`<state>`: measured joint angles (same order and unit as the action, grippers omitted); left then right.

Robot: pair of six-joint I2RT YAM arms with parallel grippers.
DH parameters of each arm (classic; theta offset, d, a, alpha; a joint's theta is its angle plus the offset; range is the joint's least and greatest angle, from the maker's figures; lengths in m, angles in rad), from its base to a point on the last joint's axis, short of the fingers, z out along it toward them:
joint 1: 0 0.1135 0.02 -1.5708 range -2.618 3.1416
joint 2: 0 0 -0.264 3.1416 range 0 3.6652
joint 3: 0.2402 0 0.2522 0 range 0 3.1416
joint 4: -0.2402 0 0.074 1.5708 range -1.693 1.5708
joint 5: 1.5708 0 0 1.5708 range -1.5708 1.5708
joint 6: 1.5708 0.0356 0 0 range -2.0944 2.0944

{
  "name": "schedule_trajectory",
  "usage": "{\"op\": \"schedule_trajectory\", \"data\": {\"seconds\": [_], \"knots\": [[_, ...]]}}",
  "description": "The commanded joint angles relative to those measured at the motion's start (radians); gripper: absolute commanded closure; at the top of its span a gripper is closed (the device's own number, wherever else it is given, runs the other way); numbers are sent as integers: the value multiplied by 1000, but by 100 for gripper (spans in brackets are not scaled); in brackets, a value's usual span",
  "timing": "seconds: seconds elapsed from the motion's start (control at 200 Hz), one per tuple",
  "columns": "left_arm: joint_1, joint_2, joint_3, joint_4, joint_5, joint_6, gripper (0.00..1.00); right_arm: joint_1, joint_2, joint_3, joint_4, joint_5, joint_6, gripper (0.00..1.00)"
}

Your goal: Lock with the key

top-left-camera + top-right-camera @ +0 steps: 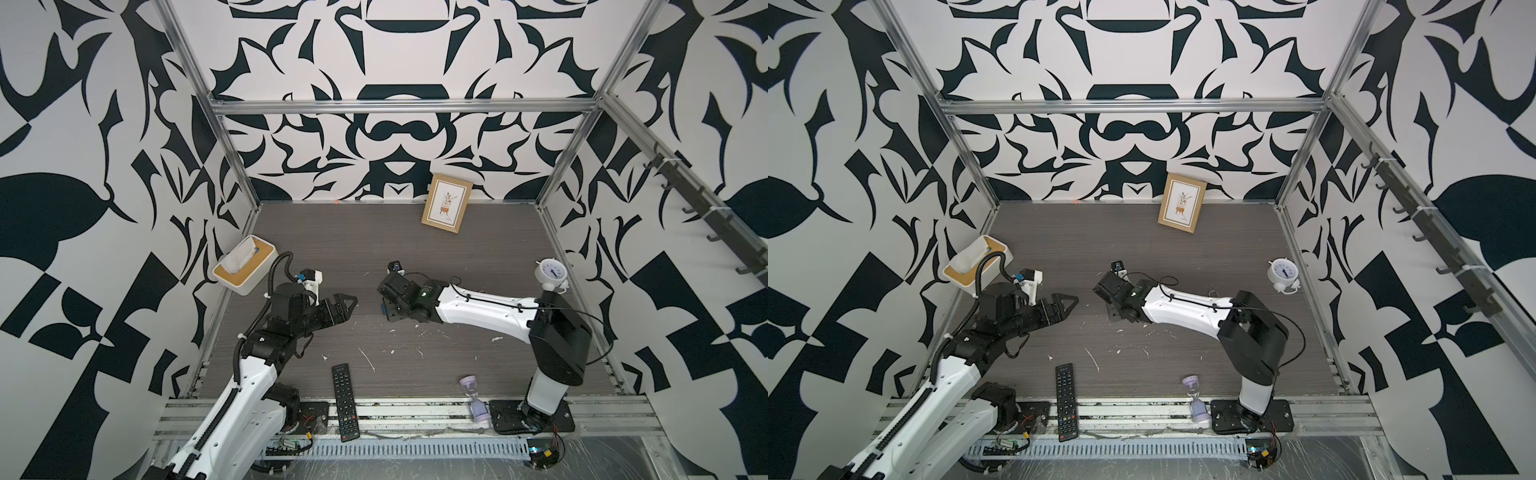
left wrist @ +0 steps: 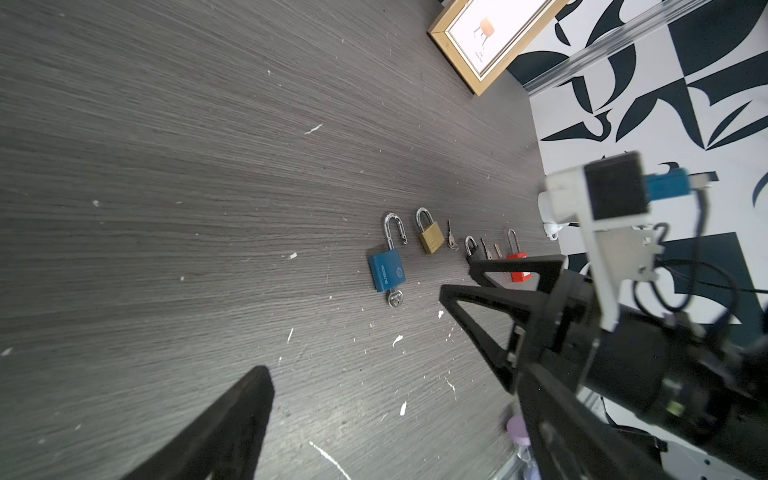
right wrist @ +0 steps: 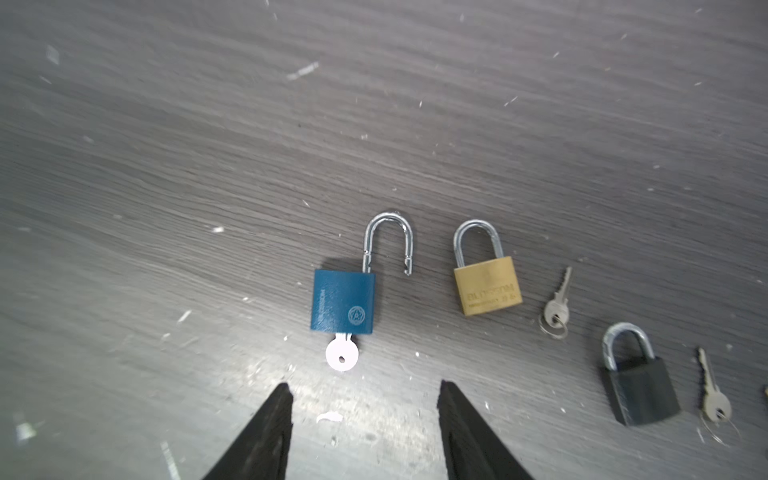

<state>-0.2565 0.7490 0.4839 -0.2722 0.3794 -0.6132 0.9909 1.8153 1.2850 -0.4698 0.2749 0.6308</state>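
The blue padlock (image 3: 344, 306) lies flat on the grey wood-grain table (image 3: 166, 145), at one end of a row of locks. Its body is rectangular, painted matt blue, with a pale round emblem. Its chrome shackle (image 3: 386, 241) is raised and unlatched: one leg is seated in the body, and the notched free end hangs clear beside it. A silver key (image 3: 341, 353) with a flat, round, holed head sits in the underside of the body. The right pincer (image 3: 365, 386) is open. Its two black tapered fingers are spread wider than the lock body, with the tips just short of the key head, one to either side. It grips nothing and touches neither key nor lock. The left pincer (image 1: 351, 305) hangs wide open and empty over the table, facing the right one and apart from it. Just beside the blue lock lies a brass padlock (image 3: 487, 286), shackle closed, then a small loose key (image 3: 557, 303) on a wire ring. Next comes a black padlock (image 3: 638, 390), also closed, with its own ringed key (image 3: 712, 395). A red padlock (image 2: 517, 262) lies further along the row. The tabletop is scuffed and flecked with white chips. A wood-framed picture (image 1: 447, 203) leans against the patterned back wall.
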Motion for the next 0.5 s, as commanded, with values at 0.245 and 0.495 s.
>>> {"op": "schedule_trajectory", "data": {"seconds": [0.245,0.495], "knots": [[123,53,-51,128,223,-71,7,-4,119,94,18,-14,-61,36],[123,64,-60,145,236,-74,7,-9,166,112,24,-34,-54,36]]}}
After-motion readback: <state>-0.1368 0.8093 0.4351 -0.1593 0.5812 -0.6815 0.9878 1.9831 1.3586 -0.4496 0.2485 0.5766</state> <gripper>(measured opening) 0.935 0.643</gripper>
